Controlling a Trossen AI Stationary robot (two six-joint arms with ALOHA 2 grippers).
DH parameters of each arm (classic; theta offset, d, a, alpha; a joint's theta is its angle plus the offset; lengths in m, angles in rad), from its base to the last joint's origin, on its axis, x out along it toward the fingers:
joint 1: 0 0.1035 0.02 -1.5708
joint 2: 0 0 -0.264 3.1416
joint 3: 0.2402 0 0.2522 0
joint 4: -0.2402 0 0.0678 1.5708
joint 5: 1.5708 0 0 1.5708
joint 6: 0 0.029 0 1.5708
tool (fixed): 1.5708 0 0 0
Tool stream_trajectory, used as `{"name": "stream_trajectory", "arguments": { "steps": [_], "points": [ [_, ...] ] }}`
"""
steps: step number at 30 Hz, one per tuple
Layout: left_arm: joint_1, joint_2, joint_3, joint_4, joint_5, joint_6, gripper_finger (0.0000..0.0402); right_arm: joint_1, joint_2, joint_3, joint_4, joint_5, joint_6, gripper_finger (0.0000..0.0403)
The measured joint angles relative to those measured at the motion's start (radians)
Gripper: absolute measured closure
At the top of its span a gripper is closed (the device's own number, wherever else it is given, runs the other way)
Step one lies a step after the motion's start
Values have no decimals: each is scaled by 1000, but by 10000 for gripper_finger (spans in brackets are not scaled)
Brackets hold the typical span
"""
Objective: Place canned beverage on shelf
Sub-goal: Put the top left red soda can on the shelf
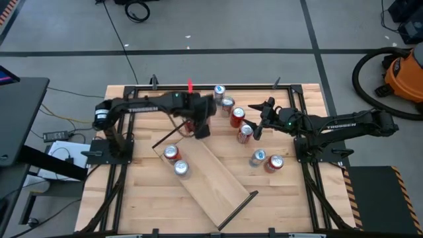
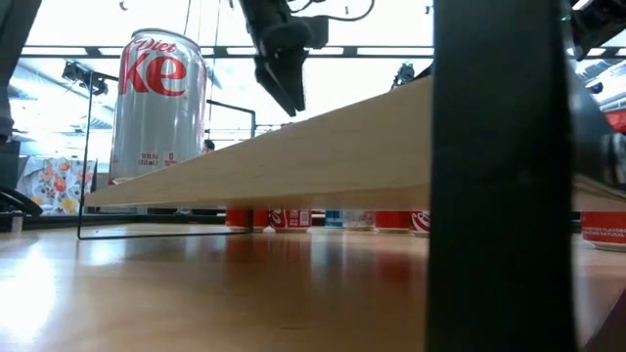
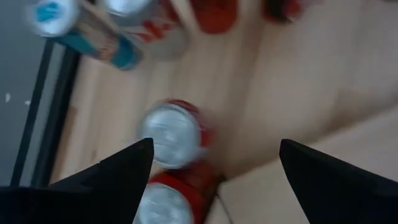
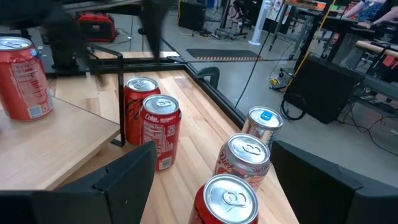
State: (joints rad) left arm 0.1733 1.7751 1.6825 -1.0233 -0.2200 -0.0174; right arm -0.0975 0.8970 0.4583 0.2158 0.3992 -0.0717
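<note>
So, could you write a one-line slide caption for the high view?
Left gripper open above a red can beside the shelf, which carries two cans.

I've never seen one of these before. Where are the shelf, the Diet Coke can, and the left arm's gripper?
Shelf [image 1: 210, 177]: high view, bare middle of the plank.
Diet Coke can [image 2: 158, 103]: low view, side with the lettering.
Left gripper [image 1: 201, 126]: high view, between the fingertips, open.

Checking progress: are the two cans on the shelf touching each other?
Apart. The high view shows bare shelf wood between the red can and the silver can.
</note>
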Motion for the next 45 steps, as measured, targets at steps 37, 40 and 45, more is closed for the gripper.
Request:
{"name": "stream_trajectory", "arguments": {
  "steps": [37, 40, 45],
  "points": [
    [173, 144, 29, 66, 150, 111, 42, 0, 1, 0, 0, -8, -7, 76],
    [178, 144, 29, 44, 144, 111, 42, 0, 1, 0, 0, -8, -7, 76],
    [176, 171, 29, 23, 150, 115, 42, 0, 1, 0, -1, -8, -7, 76]
  ]
}}
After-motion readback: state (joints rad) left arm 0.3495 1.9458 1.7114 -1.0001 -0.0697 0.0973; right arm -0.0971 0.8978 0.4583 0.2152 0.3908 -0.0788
